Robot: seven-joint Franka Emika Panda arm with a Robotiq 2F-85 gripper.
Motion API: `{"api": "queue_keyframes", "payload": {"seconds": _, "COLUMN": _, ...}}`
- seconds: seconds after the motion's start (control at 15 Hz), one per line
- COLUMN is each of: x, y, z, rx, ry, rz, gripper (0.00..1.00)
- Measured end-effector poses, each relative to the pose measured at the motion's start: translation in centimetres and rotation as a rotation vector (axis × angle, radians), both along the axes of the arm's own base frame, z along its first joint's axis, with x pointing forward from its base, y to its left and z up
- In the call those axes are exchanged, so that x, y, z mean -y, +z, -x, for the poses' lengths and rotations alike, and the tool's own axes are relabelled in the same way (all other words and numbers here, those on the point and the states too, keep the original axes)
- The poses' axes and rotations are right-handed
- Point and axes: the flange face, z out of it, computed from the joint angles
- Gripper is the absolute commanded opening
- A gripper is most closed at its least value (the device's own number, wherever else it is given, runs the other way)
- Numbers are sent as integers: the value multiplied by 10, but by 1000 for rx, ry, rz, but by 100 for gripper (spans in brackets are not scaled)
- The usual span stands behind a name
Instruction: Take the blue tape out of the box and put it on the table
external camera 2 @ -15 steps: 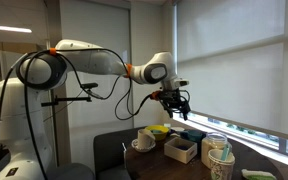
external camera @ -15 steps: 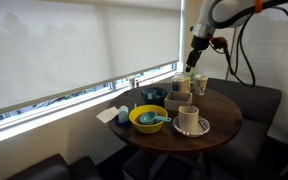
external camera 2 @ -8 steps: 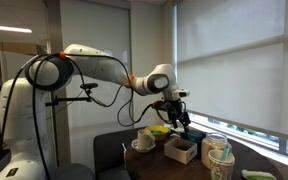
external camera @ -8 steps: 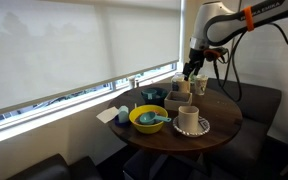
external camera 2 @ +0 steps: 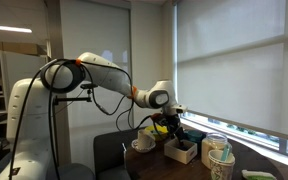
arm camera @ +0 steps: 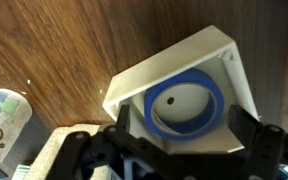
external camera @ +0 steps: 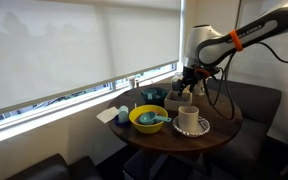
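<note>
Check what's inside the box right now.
Wrist view: the blue tape lies flat inside the box, with the pale box floor showing through its hole. Nothing else is visible in the box. The open gripper covers the near edge, so that strip of the interior is hidden.

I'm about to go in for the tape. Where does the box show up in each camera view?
In an exterior view: the box sits right of centre, just beyond the white mug.
In an exterior view: the box sits low, right of centre, on the table.
Wrist view: the box fills the centre, with the blue tape inside.
Shared landmark: the gripper, directly over the box in every view.
</note>
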Motion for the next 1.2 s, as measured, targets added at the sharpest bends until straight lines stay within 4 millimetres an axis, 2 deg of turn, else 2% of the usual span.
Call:
{"api": "queue_keyframes", "payload": {"seconds": 0.4, "x": -8, "y": -1, "z": -3, "rx": 19, "ry": -7, "rz": -39, "gripper": 100}}
{"api": "queue_keyframes", "payload": {"seconds": 0.73, "x": 1, "y": -4, "z": -4, "rx": 17, "ry": -29, "rz": -51, "gripper": 100}}
{"api": "queue_keyframes", "payload": {"seconds": 0.93, "x": 13, "y": -13, "z": -8, "rx": 20, "ry": -61, "rz": -78, "gripper": 100}}
{"api": "queue_keyframes", "payload": {"seconds": 1.2, "x": 14, "y": -32, "z": -15, "rx": 13, "ry": -71, "rz": -92, "gripper": 100}}
